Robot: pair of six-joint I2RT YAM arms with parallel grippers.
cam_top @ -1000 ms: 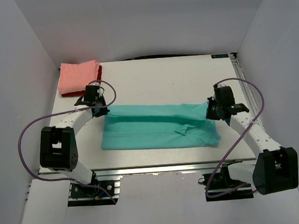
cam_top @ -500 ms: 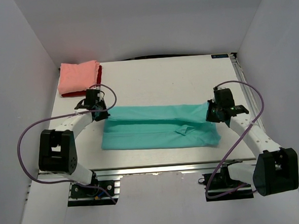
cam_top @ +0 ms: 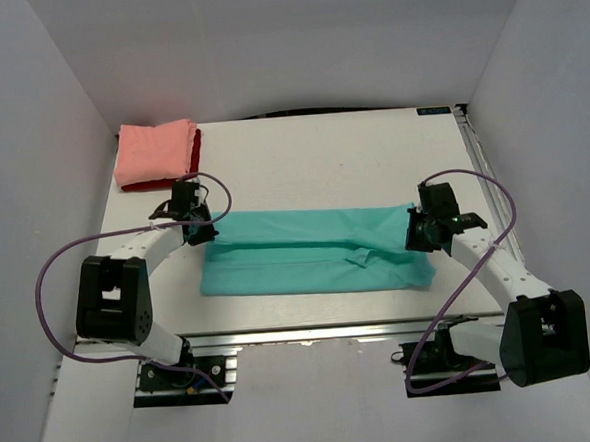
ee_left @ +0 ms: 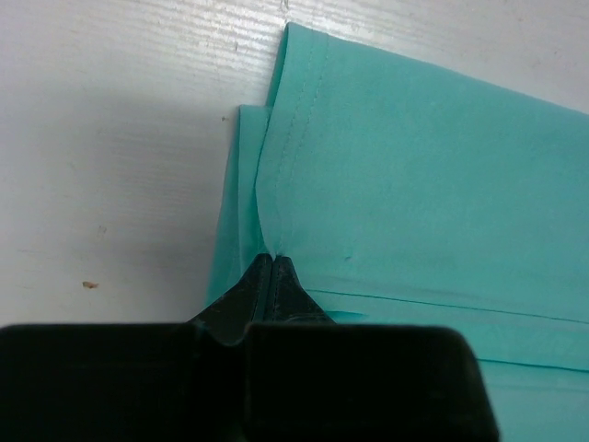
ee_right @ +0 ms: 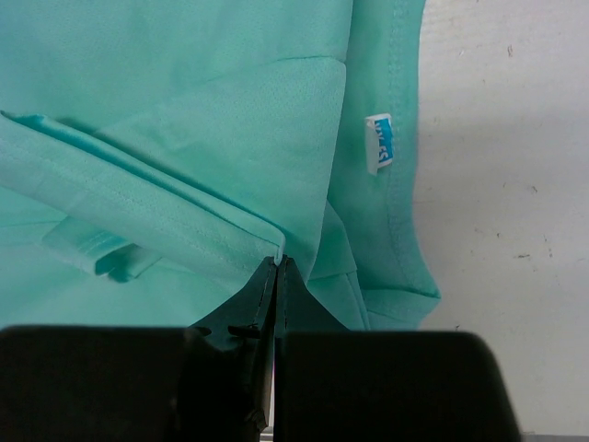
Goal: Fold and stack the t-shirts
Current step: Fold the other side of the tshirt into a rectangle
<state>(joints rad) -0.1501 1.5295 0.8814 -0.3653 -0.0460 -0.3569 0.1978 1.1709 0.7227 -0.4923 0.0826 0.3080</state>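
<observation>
A teal t-shirt (cam_top: pixel 312 253) lies as a long folded band across the middle of the table. At its left end my left gripper (cam_top: pixel 207 230) is shut on the folded edge of the teal t-shirt (ee_left: pixel 414 175), jaws pinched on the hem. My right gripper (cam_top: pixel 416 232) is shut on the fold at the right end, where the teal t-shirt (ee_right: pixel 184 110) shows a small white and blue label (ee_right: pixel 379 143). A folded salmon-pink t-shirt (cam_top: pixel 153 152) sits at the back left on top of a dark red t-shirt (cam_top: pixel 195 150).
The white table (cam_top: pixel 331 159) is walled by white panels at the back and sides. A metal rail (cam_top: pixel 485 174) runs along its right edge. Purple cables loop off both arms.
Both grippers have moved toward the near edge, carrying the held parts of the teal shirt with them. Both grips stayed shut.
</observation>
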